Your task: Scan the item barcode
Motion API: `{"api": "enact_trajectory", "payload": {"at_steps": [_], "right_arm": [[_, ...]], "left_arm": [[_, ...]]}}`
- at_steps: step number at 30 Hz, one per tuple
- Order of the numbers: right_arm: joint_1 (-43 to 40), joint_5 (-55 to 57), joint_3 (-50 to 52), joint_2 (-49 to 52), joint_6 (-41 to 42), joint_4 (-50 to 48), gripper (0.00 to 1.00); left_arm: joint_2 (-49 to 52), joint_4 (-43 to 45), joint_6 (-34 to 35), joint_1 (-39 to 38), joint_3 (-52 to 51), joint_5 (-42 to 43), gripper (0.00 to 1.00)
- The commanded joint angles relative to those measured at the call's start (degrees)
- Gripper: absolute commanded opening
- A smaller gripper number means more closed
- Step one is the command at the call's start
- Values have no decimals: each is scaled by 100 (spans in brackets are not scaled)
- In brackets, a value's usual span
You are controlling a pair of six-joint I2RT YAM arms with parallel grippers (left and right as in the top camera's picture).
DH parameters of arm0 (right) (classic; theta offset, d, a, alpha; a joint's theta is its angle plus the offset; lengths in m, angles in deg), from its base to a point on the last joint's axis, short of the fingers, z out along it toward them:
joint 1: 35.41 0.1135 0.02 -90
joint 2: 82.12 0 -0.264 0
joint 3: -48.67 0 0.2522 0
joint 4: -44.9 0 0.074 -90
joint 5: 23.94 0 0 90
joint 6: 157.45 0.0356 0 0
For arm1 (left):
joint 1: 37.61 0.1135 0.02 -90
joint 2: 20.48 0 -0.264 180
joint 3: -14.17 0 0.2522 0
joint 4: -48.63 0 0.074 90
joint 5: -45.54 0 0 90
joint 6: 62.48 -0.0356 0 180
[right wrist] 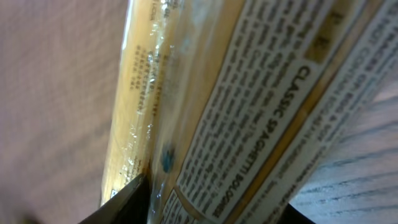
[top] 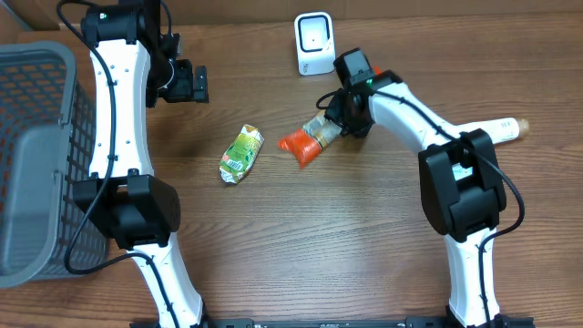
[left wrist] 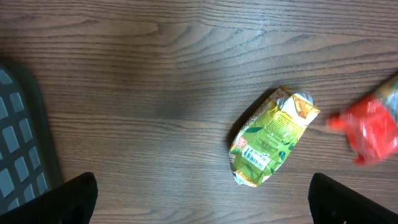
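Note:
The item is a long spaghetti packet (top: 305,146) with a red end, lying on the table below the white barcode scanner (top: 314,44). My right gripper (top: 340,121) sits over the packet's middle. In the right wrist view the packet's printed label (right wrist: 249,112) fills the frame, and both dark fingers (right wrist: 127,200) show at the bottom, the jaws still part open. My left gripper (top: 187,84) hovers wide open at the back left, nothing between its fingertips (left wrist: 78,198). The packet's red end (left wrist: 373,130) shows blurred at the right edge of the left wrist view.
A green pouch (top: 241,153) (left wrist: 273,137) lies left of the spaghetti packet, its barcode side up. A grey mesh basket (top: 36,146) stands at the left edge. A cream tube (top: 506,129) lies at the far right, behind the right arm.

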Motion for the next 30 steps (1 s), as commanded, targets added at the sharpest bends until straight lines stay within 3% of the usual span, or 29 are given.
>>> {"api": "enact_trajectory", "payload": {"at_steps": [1,5,9,17,21,23,30], "right_arm": [[-125,-1082,-376,407,-3091,857,49],[-282,-1075,-603,407,-5082,1506,69],[-485,-962,-601,407,-5313,1674,77],[-955,-2170,-142,420,-3067,1405,81],[-970,-2903,715,420,-1989,407,80],[-909,-3187,1102,420,-1547,-157,74],[-483,-2887,2092,420,-74,-1644,71]], "left_arm": [[48,7,-105,-11,-15,-17,100],[48,9,-105,-11,-17,-17,100],[48,7,-105,-11,-15,-17,99],[48,7,-105,-11,-15,-17,100],[48,7,-105,-11,-15,-17,100],[48,9,-105,-11,-15,-17,100],[48,7,-105,-11,-15,-17,100]]}}
